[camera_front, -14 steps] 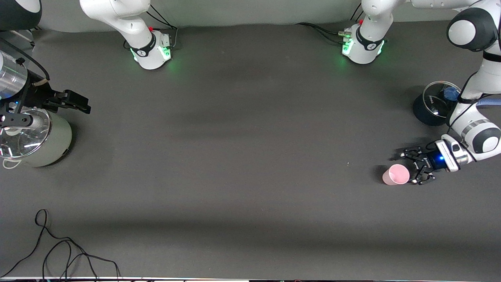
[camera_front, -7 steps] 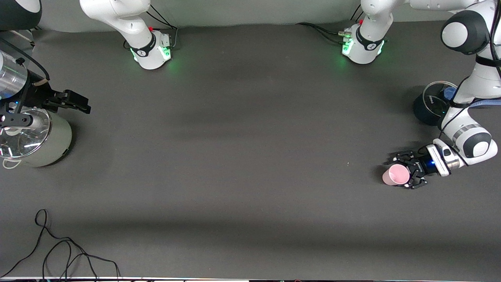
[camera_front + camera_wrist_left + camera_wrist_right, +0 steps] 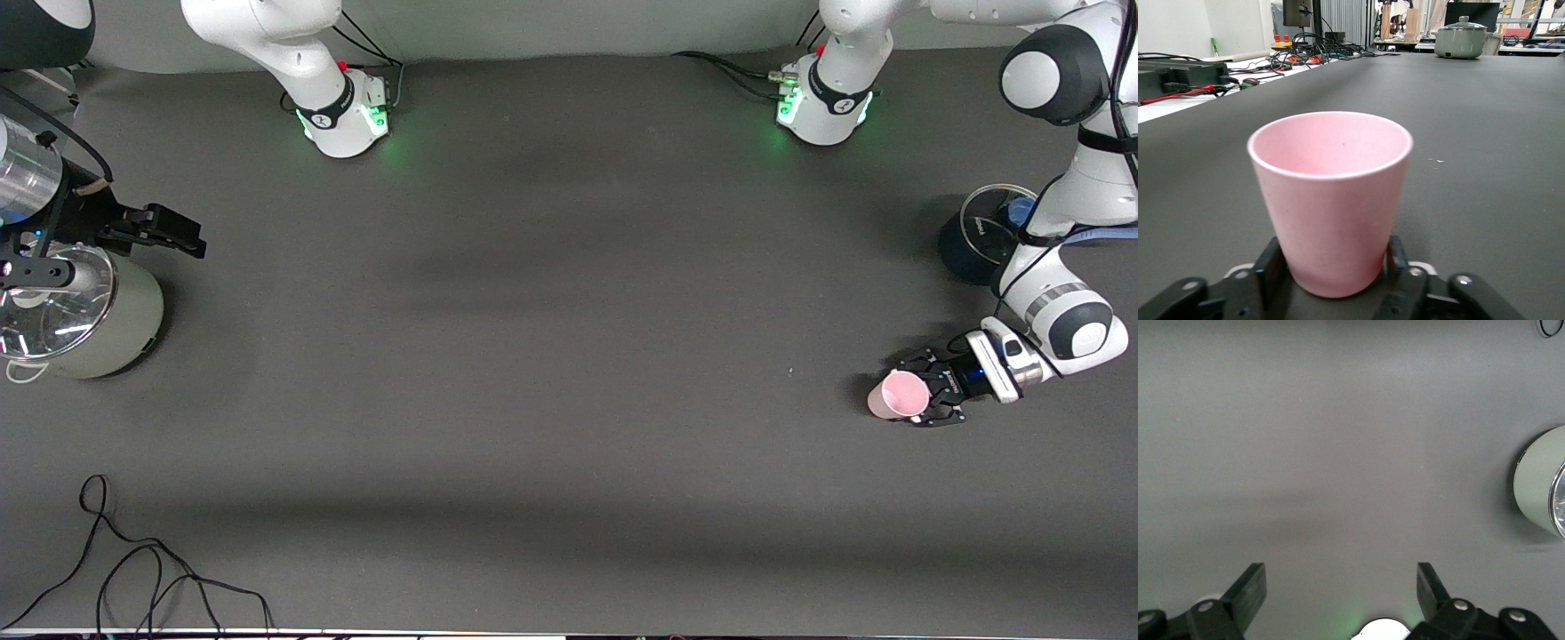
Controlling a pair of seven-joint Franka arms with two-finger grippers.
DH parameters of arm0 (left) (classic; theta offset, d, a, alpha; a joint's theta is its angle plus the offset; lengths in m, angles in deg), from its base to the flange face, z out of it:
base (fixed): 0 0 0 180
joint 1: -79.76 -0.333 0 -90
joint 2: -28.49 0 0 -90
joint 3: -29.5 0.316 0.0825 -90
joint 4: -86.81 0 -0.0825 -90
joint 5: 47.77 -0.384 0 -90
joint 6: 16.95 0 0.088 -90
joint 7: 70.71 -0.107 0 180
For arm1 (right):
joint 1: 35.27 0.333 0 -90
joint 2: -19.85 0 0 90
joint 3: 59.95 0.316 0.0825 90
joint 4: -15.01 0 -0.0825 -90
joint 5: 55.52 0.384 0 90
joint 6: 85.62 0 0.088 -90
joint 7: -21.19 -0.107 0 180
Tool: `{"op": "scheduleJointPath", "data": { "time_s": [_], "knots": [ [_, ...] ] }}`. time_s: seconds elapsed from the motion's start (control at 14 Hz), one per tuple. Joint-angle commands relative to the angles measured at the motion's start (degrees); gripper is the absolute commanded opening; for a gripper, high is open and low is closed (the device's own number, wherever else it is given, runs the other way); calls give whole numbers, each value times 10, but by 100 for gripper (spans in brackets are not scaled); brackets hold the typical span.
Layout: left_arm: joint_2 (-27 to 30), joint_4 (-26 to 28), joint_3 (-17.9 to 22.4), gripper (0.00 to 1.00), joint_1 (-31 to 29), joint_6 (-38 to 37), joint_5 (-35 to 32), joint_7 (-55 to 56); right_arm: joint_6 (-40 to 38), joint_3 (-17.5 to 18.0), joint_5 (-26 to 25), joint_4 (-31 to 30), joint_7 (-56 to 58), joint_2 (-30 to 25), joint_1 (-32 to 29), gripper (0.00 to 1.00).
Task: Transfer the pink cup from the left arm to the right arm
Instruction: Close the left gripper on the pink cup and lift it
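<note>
No readable text, labels or numbers

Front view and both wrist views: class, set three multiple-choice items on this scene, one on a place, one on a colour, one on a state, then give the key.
1. Where does the small pale-pink tapered plastic cup stand?
A. in the pale green lidded pot
B. on the dark table, toward the left arm's end
C. on the right arm's base

2. What colour is the lidded pot at the right arm's end?
A. pale green
B. red
C. yellow

3. How are the left gripper's fingers?
A. spread wide, apart from the cup
B. shut on the cup
C. holding a lid

Key: 1 B, the front view shows it upright on the table. 2 A, its wall is pale green. 3 B, the left wrist view shows both fingers against the cup's base; the right gripper waits open over the table.
</note>
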Motion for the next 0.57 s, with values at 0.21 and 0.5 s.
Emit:
{"op": "scheduleJointPath", "data": {
  "time_s": [0.21, 0.5],
  "knots": [
    [26, 7, 5, 51, 12, 10, 11, 39, -7, -3, 9, 3, 12, -2, -1, 100],
    [79, 9, 3, 50, 15, -7, 5, 127, -7, -3, 9, 3, 12, -2, -2, 100]
  ]
}}
